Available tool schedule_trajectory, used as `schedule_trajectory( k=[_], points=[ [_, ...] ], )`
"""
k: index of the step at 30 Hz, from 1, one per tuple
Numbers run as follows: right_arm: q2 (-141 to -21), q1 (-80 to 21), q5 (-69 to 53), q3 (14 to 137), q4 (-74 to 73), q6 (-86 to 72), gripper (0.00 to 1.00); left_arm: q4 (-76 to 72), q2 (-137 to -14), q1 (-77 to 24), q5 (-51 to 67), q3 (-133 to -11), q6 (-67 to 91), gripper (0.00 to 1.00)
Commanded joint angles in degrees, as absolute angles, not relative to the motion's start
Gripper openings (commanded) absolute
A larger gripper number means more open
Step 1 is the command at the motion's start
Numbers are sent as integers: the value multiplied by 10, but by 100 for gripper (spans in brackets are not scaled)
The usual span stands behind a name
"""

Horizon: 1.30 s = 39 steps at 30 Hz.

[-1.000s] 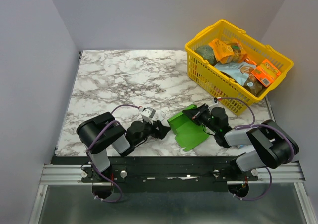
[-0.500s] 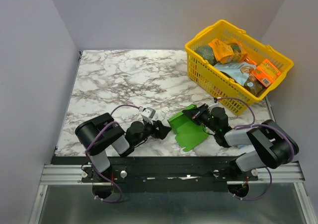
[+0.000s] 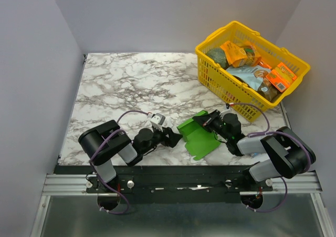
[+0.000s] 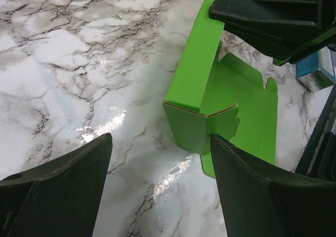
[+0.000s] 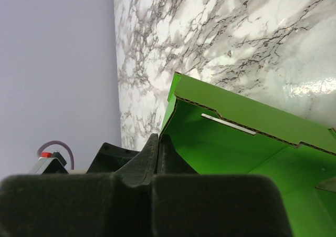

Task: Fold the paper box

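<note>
The paper box [image 3: 201, 138] is bright green card, part folded, lying near the table's front edge with one long wall raised. In the left wrist view the paper box [image 4: 231, 98] shows a raised corner flap pointing at me. My left gripper [image 3: 176, 137] lies low on the marble just left of that corner, open, and the corner sits just ahead of its right fingertip [image 4: 247, 174]. My right gripper [image 3: 202, 120] is shut on the far end of the raised wall. The right wrist view shows its jaws [image 5: 159, 140] pinched on the edge of the box [image 5: 236, 142].
A yellow plastic basket [image 3: 211, 72] holding several packets stands at the back right. A blue-and-white pack [image 4: 315, 71] lies to the right of the box by the right arm. Marble tabletop [image 3: 131, 84] stretches to the left and back.
The left gripper has moved slightly to the right. The box and the right gripper have not moved.
</note>
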<state>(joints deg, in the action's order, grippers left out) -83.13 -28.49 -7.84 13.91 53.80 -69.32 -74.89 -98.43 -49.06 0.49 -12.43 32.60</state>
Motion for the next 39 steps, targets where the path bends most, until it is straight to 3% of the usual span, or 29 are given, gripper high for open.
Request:
schedule_trajectory(
  k=[1, 9, 20, 25, 30, 39],
  points=[
    [-826, -285, -67, 128, 512, -668, 1, -861, -957, -502, -11, -136, 320, 85],
    [-825, -284, -68, 127, 515, -669, 0, -821, -966, -504, -29, -151, 318, 84],
    [-824, -285, -66, 125, 516, -670, 0, -773, -983, -517, -38, -175, 289, 70],
    [-822, -285, -62, 121, 517, -671, 0, -783, -942, -519, -58, -145, 290, 80],
    [-810, -286, -59, 122, 508, -671, 0, -697, -817, -515, -48, -104, 268, 89],
    [-808, -285, -65, 127, 516, -660, 0, -465, -742, -492, -21, -157, 273, 91]
  ],
)
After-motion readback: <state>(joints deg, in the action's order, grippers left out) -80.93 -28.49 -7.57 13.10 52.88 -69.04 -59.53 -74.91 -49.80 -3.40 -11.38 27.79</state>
